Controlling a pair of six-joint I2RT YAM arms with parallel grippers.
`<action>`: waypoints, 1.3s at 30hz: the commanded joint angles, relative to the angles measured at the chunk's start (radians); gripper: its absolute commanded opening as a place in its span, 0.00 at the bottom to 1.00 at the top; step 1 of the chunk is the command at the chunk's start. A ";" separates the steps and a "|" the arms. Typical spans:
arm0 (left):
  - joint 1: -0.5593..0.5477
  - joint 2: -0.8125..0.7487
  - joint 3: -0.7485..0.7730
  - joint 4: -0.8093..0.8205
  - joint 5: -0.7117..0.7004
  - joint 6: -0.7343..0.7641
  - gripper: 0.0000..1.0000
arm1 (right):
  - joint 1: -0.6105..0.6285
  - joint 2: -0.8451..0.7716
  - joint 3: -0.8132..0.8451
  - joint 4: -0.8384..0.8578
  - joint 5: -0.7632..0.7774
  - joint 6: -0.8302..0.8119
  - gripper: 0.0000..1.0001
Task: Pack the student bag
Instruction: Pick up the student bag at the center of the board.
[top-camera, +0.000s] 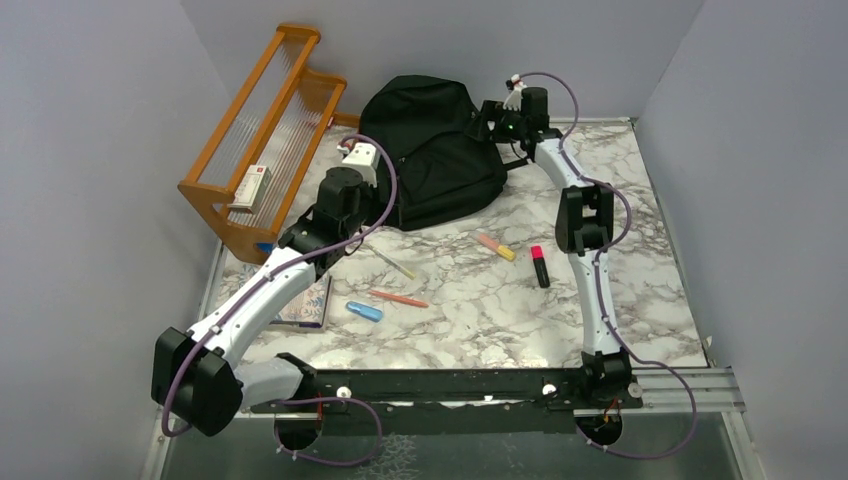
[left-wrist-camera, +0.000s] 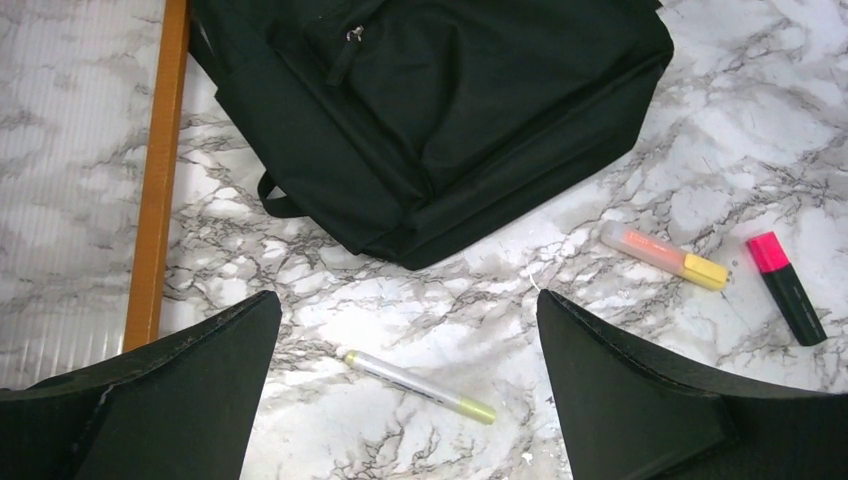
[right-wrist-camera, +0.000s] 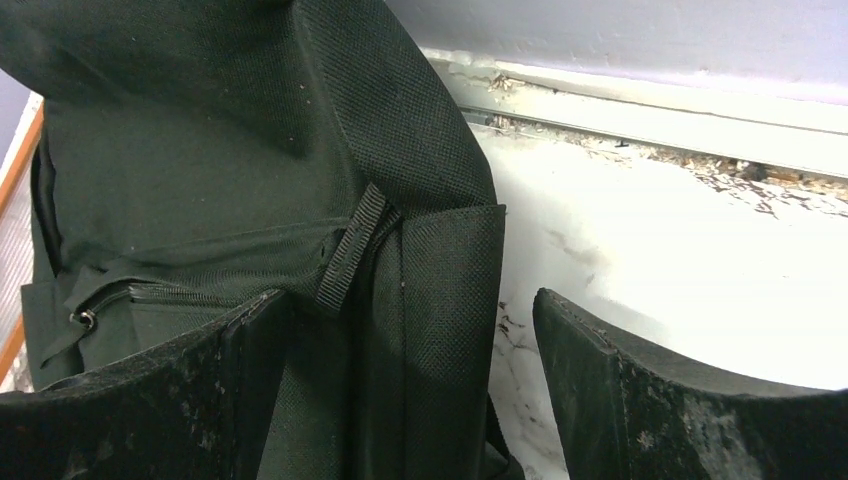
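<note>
While both arms reach to the far side, the student bag (top-camera: 440, 150) lies flat at the far middle of the tabletop (top-camera: 480, 300), front zip pocket up; its long axis runs far-to-near, skewed a little, top end against the back wall (top-camera: 440, 40), bottom end pointing toward the arm bases. The left gripper (left-wrist-camera: 408, 300) hangs over bare marble just near of the bag's bottom corner, jaws spread wide, nothing btwn them, clear of the bag; the right gripper (right-wrist-camera: 410, 295) is at the bag's far right side by the wall, likewise spread wide w/ nothing gripped, one finger over black fabric by a webbing strap (right-wrist-camera: 350, 255), the other over the table; contact can't be told. Surface is white marble-look w/ grey veins; on it, near of the bag, lie a silver pen (left-wrist-camera: 420, 385), an orange-yellow highlighter (left-wrist-camera: 665, 257), a pink-black highlighter (left-wrist-camera: 787, 285), an orange pen (top-camera: 398, 298) and a blue marker (top-camera: 364, 311); a notebook (top-camera: 305, 305) lies partly under the left arm. A wooden rack (top-camera: 265, 140) stands far left, just beside the bag, a small box (top-camera: 250, 186) on it; plain lilac-grey walls on 3 sides; a black rail (top-camera: 450, 385) along the near edge.
</note>
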 joint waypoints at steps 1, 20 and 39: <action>-0.004 0.015 0.034 -0.028 0.054 -0.005 0.99 | -0.007 0.069 0.059 0.024 -0.064 -0.007 0.93; -0.003 0.070 0.102 -0.039 0.045 0.004 0.99 | -0.006 -0.022 -0.040 0.068 -0.162 -0.053 0.20; 0.029 0.190 0.432 -0.103 0.043 0.164 0.99 | -0.006 -0.471 -0.241 0.113 -0.087 -0.136 0.01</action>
